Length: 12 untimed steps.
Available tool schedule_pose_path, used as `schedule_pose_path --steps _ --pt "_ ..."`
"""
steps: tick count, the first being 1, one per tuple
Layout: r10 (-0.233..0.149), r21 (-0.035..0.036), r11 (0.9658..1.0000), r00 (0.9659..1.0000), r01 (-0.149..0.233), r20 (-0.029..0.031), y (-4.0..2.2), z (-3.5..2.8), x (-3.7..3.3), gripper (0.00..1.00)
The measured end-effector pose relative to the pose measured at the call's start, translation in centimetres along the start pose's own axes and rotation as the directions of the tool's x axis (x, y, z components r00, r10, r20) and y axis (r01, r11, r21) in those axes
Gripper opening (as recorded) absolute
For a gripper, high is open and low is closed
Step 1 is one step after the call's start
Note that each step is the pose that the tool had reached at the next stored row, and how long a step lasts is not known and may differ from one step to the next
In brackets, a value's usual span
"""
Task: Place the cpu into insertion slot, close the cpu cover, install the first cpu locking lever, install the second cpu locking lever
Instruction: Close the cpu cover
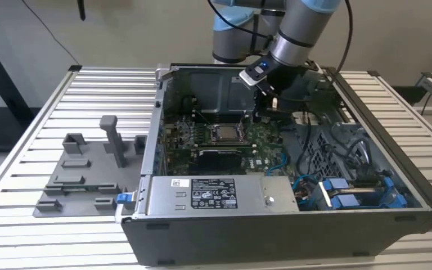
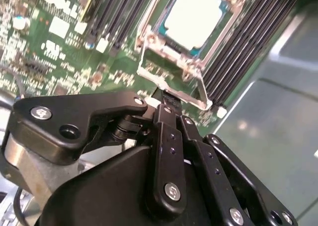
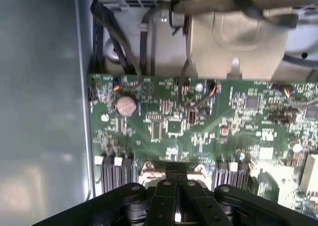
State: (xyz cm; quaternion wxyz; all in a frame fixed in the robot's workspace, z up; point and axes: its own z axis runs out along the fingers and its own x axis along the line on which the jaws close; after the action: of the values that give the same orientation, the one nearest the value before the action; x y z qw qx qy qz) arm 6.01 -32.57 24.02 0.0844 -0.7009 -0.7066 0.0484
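The cpu [image 2: 194, 15] lies flat in the insertion slot [image 2: 168, 33], silvery top up; in the exterior view it is a pale square [image 1: 224, 133] mid-motherboard. The cpu cover [image 2: 148, 76], a thin silvery frame, stands swung open off the slot's edge nearest my fingers. My gripper [image 2: 166, 101] is shut, fingers pressed together, tips right at the cover's free edge. In the first wrist view the shut tips [image 3: 175, 172] sit between the two bright corners of the cover [image 3: 148, 172]. From outside, the gripper [image 1: 263, 117] hangs inside the case to the right of the slot and a little behind it.
Black memory slots [image 2: 248, 42] run beside the socket. A grey case wall [image 3: 39, 112] lies close to the board's edge. The power supply box [image 1: 216, 194] fills the case front, with blue-plugged cables [image 1: 343, 194] to its right. A grey fixture plate [image 1: 81, 174] lies at the exterior view's left.
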Motion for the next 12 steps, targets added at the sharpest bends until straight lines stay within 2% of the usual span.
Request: schedule_pose_path --steps 5,12 --pt "0.000 -0.0011 1.0000 1.0000 0.000 0.0000 -1.59 0.15 0.01 0.11" --pt "0.000 -0.0030 1.0000 1.0000 0.000 0.0001 -2.88 0.35 0.01 0.11"
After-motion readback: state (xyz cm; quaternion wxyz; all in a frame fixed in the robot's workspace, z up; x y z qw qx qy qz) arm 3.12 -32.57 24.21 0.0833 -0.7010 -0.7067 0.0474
